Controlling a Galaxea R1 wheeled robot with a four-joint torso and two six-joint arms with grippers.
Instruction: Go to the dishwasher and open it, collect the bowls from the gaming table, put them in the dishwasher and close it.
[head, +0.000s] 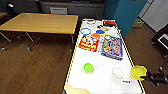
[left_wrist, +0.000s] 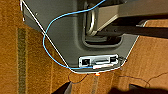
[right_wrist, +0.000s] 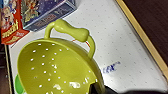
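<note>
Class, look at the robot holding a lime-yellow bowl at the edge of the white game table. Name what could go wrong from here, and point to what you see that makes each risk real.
1. The held bowl hangs over the table's right edge; the right gripper seems to pinch only its rim, so a slip would likely drop it to the floor.
2. Swinging it inward could knock the clear ring or the blue game box.
3. The green bowl sits farther left, a longer reach.

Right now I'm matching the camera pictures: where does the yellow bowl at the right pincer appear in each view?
Head view: the yellow bowl is at the white table's right edge, lower right.
Right wrist view: the yellow bowl looms large, with holes and a handle, tilted.
Left wrist view: not in it.
Shared landmark: the blue game box on the table.
</note>
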